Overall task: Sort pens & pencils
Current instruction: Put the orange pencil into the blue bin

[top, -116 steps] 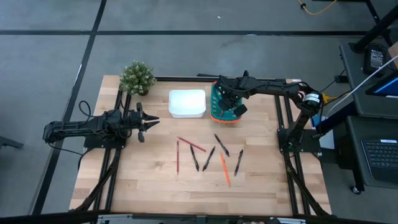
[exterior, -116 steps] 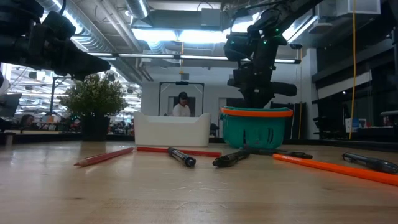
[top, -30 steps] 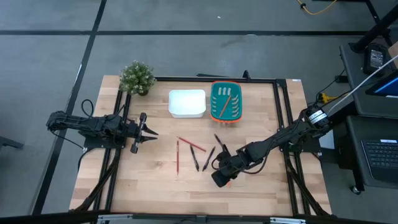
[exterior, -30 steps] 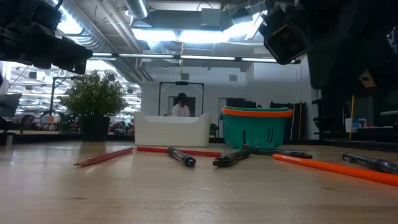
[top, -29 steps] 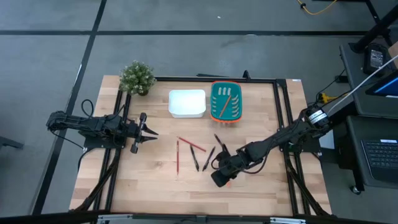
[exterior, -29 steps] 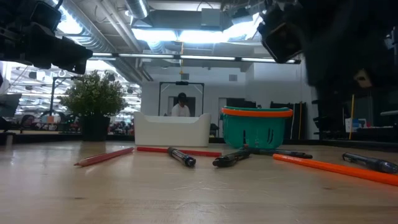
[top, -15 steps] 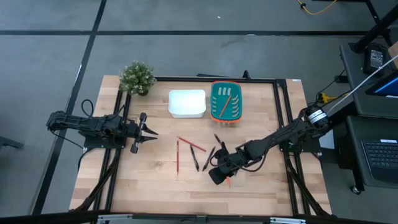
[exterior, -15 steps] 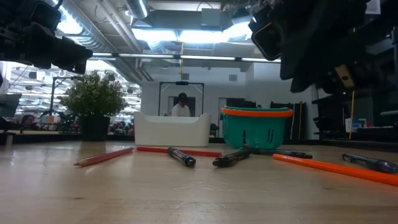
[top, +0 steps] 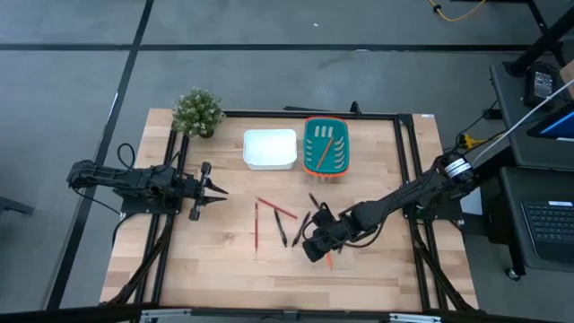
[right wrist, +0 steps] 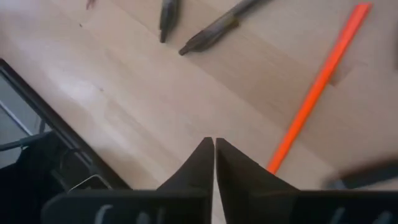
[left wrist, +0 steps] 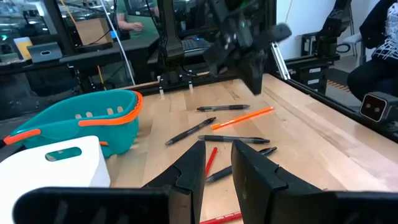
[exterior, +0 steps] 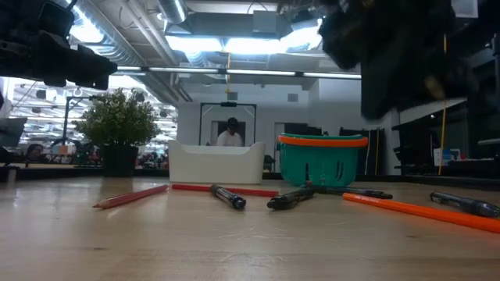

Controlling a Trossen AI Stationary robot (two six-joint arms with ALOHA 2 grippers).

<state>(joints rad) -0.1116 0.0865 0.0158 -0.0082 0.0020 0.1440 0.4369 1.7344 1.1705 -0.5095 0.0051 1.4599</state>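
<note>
The left claw [top: 208,189] waits with a narrow gap between its fingers at the counter's [top: 215,269] left side. The pens [top: 301,228] and pencils [top: 256,225] lie mid-counter. The right claw [top: 312,252], pinched shut and empty, hovers by the orange pencil [right wrist: 317,88]; judging by this, picking the black pen just left of it is the step, calling for opening and descending.

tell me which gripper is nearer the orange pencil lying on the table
Right. The right gripper hovers just beside the orange pencil, jaws shut and empty. The left gripper waits far across the table, by the left edge.
</note>
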